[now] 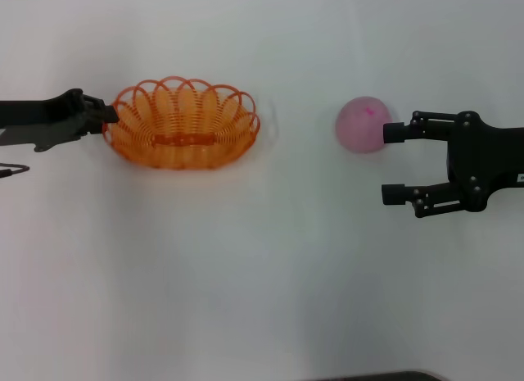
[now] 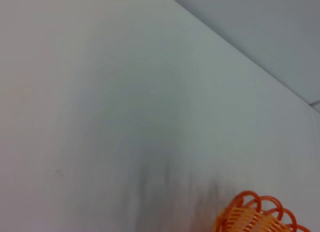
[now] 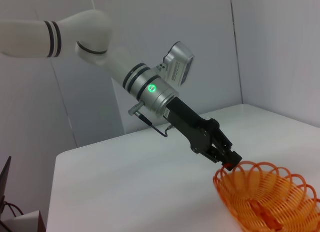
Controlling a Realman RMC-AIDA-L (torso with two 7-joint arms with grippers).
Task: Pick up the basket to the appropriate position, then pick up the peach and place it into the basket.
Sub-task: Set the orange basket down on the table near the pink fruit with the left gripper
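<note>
Orange basket [image 1: 183, 123] rim in left fingers [image 1: 111, 113].

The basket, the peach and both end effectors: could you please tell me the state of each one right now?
basket: upright on the table, empty, its left rim held by the left end effector.
peach: on the table, outside the basket, not gripped.
left end effector: shut on the basket's rim.
right end effector: open, both fingers higher than the peach and clear of it.
</note>
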